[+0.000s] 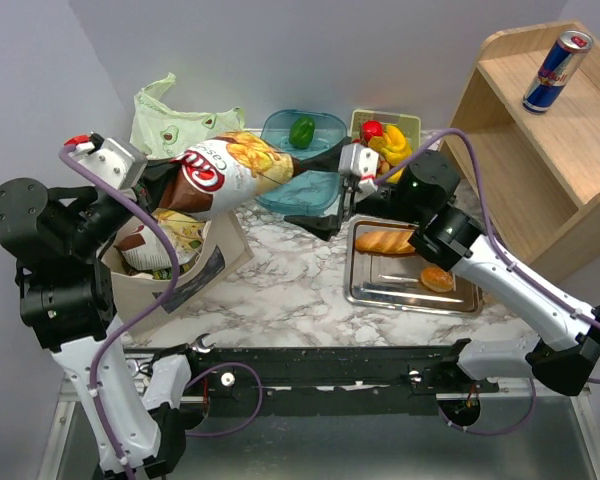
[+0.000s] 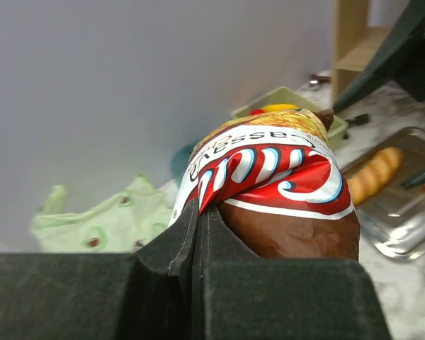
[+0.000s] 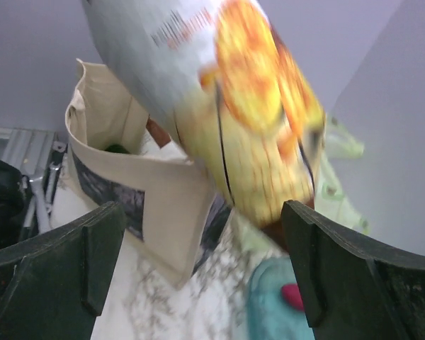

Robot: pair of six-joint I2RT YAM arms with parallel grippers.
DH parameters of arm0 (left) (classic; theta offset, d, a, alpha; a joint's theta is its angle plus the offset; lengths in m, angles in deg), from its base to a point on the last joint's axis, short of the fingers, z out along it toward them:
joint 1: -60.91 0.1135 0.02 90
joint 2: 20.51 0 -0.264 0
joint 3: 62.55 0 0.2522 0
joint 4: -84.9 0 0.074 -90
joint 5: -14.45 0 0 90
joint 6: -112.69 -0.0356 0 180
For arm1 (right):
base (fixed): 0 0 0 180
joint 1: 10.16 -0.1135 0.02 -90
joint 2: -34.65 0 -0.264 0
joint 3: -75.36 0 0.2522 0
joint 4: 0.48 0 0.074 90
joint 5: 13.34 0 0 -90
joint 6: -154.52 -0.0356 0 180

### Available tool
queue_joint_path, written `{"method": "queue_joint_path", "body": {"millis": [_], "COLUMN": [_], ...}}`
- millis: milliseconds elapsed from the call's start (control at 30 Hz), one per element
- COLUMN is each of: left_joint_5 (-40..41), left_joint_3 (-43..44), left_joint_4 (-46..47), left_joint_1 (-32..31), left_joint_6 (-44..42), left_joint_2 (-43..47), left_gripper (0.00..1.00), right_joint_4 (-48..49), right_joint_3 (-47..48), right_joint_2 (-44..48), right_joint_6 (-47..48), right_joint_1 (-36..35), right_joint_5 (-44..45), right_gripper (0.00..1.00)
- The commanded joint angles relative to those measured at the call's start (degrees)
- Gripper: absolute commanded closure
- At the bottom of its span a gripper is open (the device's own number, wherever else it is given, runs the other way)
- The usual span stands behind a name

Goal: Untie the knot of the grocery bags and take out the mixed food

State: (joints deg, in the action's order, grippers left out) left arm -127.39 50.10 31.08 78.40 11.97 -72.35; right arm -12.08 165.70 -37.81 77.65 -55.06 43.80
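Observation:
A red, brown and white crisp bag hangs in the air above the beige canvas tote. My left gripper is shut on its left end; in the left wrist view the jaws pinch the crisp bag at its seam. Just right of the bag's free end, my right gripper is open, and in its own view the crisp bag hangs above and between the spread fingers. The pale green bag lies slack at the back left; I cannot make out a knot.
A teal bin holds a green bell pepper. To the right of it a green tray has bananas. A metal tray carries a bread loaf and bun. At the right, a wooden shelf holds a can.

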Motion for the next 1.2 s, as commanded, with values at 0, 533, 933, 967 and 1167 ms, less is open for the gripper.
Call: {"method": "queue_joint_path", "body": {"millis": [0,533,933,967,1167], "left_joint_5": [-6.61,-2.87,-3.67,-3.28,-1.64], "left_joint_3": [-4.44,-8.54,-5.44,-4.34,5.46], "left_joint_4": [6.84,2.00,-4.80,-6.57,-19.84], "left_joint_1": [-5.60,-21.67,-24.46,-24.44,-24.20], "left_joint_6": [11.69,9.55,4.11,2.27,-9.20], "left_joint_2": [-0.36,-1.58,-4.59,-5.02,-7.56], "left_gripper": [1.00,1.00,1.00,1.00,0.21], "right_joint_4": [-0.23,3.82,9.23,9.43,4.85], "right_joint_3": [4.09,5.58,-0.90,-1.77,-3.28], "right_joint_2": [-1.00,-8.45,-5.19,-4.27,-0.55], "right_joint_6": [19.61,41.55,44.58,44.47,41.64], "right_joint_1": [-5.87,-22.76,-23.54,-23.57,-23.53], "right_joint_5": [3.63,30.03,27.80,27.64,28.24], "right_gripper": [0.00,0.00,0.63,0.74,0.99]}}
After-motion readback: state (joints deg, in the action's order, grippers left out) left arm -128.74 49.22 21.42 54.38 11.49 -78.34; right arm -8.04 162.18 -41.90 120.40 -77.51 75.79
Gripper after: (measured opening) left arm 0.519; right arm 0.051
